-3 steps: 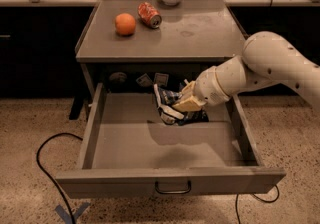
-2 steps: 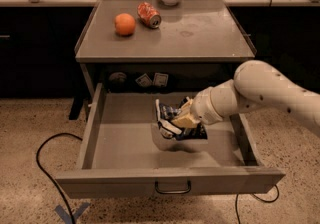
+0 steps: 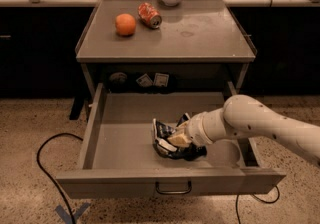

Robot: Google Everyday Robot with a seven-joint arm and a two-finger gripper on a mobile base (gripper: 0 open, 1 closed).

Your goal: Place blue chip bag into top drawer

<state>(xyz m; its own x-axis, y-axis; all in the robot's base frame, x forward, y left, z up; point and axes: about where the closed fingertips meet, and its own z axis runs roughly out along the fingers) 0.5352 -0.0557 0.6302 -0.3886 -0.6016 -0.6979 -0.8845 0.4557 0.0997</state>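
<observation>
Whereas a second earlier it had hung near the back of the top drawer (image 3: 107,140), the blue chip bag (image 3: 164,137) had come down and forward, and lay low over the flat bottom, near the front wall (touching it, as far as I could judge). The placing looked all but done, with release and withdrawal left. The bag's long axis ran roughly across the drawer's width, its pale crimped end pointing left and slightly up. The gripper (image 3: 180,139) sat buried in the bag's right side; it still clasped the foil. The white arm (image 3: 250,118) reached in from the right.
</observation>
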